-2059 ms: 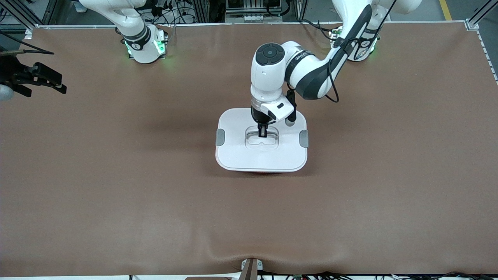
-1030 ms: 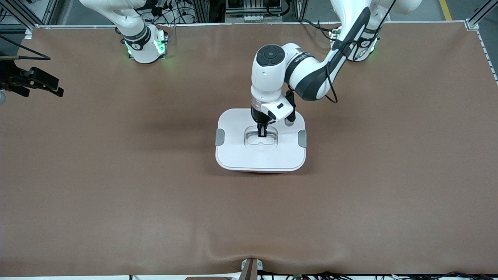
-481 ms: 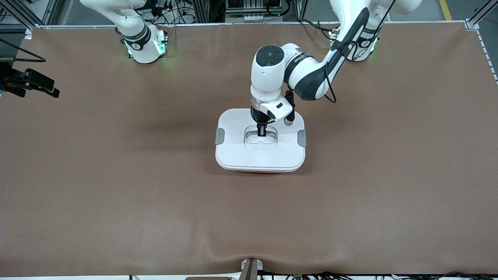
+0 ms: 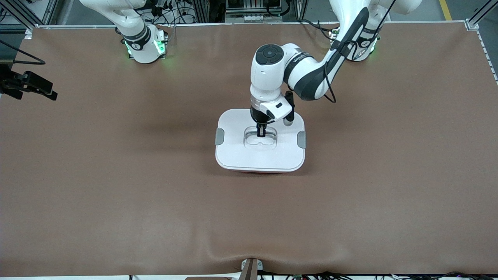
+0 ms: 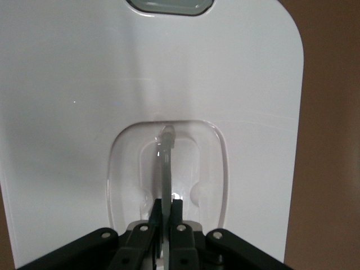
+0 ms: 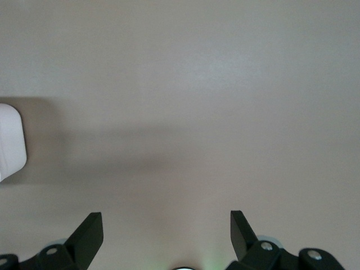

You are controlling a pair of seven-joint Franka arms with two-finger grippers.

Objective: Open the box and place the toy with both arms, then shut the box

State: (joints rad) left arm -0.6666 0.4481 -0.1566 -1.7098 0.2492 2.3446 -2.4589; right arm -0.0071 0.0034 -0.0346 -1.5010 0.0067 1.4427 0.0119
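Showing the front view: the box (image 4: pixel 260 146) sits on the brown table (image 4: pixel 116 175) at the centre of the frame, its white lid (image 4: pixel 241 153) seated on the tub, of which only a thin pink strip shows under the lid's lower edge. Two grey clips mark the lid's short sides, one clip (image 4: pixel 219 136) toward the right arm's end of the table and the other clip (image 4: pixel 302 139) toward the left arm's end.

The left arm (image 4: pixel 303 74) comes from its base at the upper right of the frame and bends down over the box. The left gripper (image 4: pixel 261 131) points straight down into the clear recessed handle (image 4: pixel 260 139) at the lid's centre.

In the left wrist view the lid (image 5: pixel 84 84) fills most of the picture, with brown table along the right edge. The left gripper (image 5: pixel 165 216) has its fingers drawn narrow, pinched on the thin clear handle (image 5: pixel 165 163) that stands upright in the oval recess. One grey clip (image 5: pixel 170 5) shows at the top edge of this picture.

The right arm (image 4: pixel 128 23) waits; its base stands at the upper left of the front view, and the right gripper (image 4: pixel 29 83) hangs at the left edge of the frame, over the right arm's end of the table, well apart from the box. In the right wrist view the right gripper (image 6: pixel 167 236) is spread wide and holds nothing, over bare table (image 6: pixel 197 84), with a corner of the lid (image 6: pixel 11 140) at that picture's left edge.

The toy shows in no view.
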